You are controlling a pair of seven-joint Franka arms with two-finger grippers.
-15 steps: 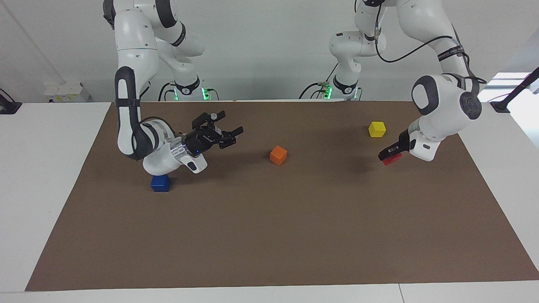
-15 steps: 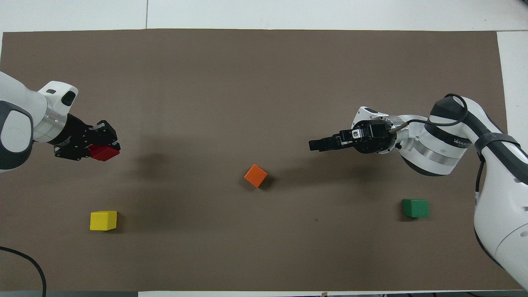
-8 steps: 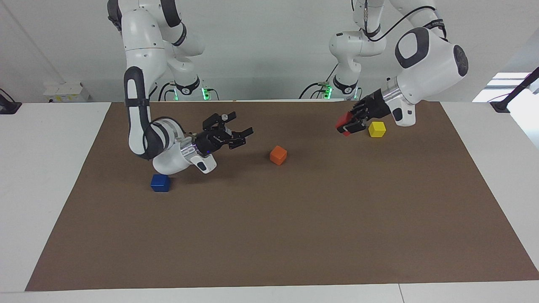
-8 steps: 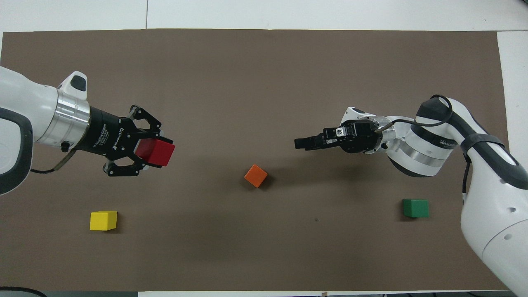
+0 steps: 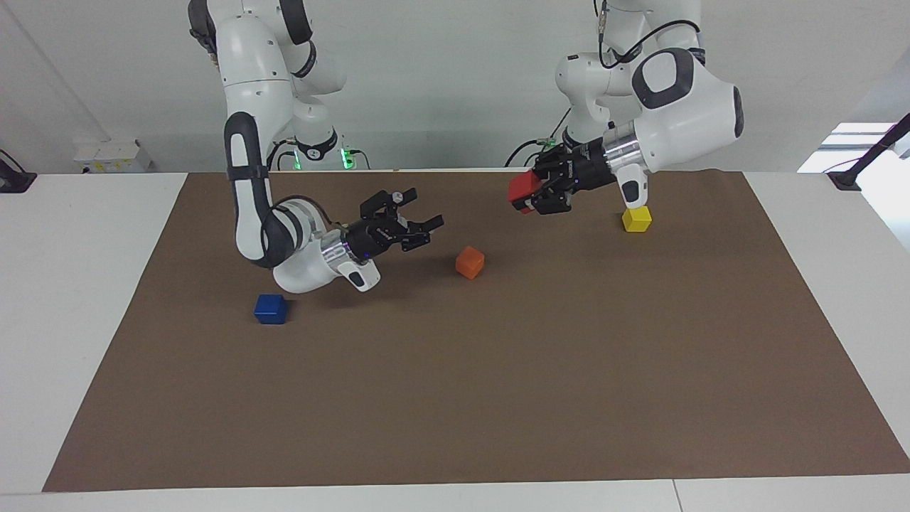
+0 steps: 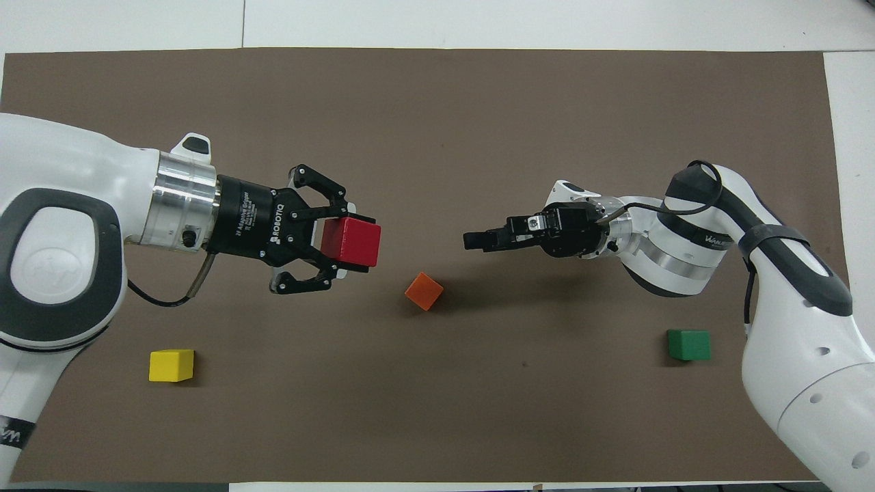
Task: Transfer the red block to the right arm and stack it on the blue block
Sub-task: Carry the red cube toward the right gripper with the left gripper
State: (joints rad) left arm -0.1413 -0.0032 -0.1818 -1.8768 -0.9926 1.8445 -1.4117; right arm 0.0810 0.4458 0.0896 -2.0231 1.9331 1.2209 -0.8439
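Facing view is showing two white robot arms over a brown mat [image 5: 455, 398] on a white table [image 5: 71, 284]. Up in the air, the left gripper [image 5: 534, 192] is pinching the red block [image 5: 523, 188] between its fingers. It is holding the block over the mat, between the orange block [image 5: 470, 262] and the yellow block [image 5: 636, 218]. The block is not touching the mat.

The right gripper [image 5: 425, 231] is hanging over the mat too, close to the orange block. Its fingers are spread apart and nothing is sitting between them. It is pointing toward the left gripper, and the two are well apart.

The blue block [image 5: 271, 308] is sitting on the mat at the right arm's end of the table, just under the bend of the right arm [image 5: 284, 242]. Nothing is lying on top of it.

In the overhead view, the red block [image 6: 351, 241] is facing the tips of the right gripper [image 6: 478, 240], with the orange block [image 6: 424, 291] lying below the gap between them. A green block [image 6: 688, 344] is resting near the right arm, and the yellow block [image 6: 171, 365] is resting near the left arm.
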